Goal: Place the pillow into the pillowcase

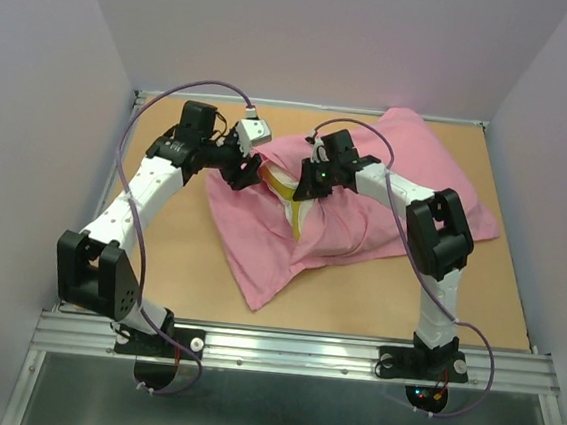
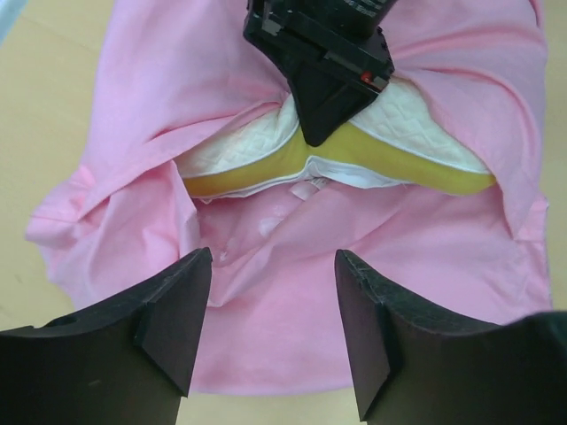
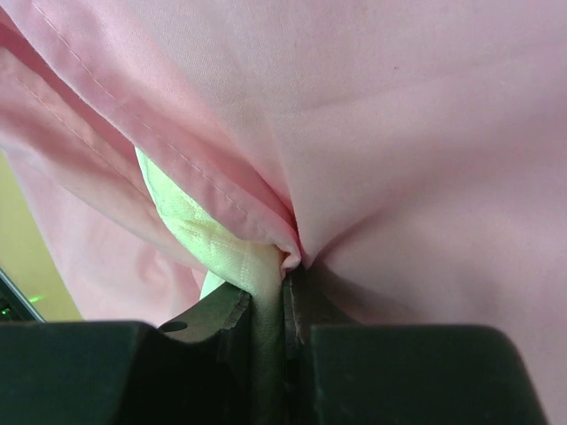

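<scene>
- The left tool (image 2: 270, 297) stands open. Its two blunt black fingers (image 2: 173, 310) are spread apart over the pillowcase (image 2: 266, 354) at the bottom of the left wrist view, with nothing between them.
- The right tool (image 3: 268, 297) is clamped tight on a bunched edge of the pillow (image 2: 399, 115), with a stitched pink hem pressed in beside it.
- The pillow is cream-white and quilted in diamonds, with a smooth yellow band (image 2: 257, 173) along its side. It shows in the gaping mouth at frame centre.
- The pillowcase is thin, matte pink and creased. It covers the rest of the pillow, lying from centre to upper right in the top view.
- The worktop (image 1: 375, 302) is a flat tan board.
</scene>
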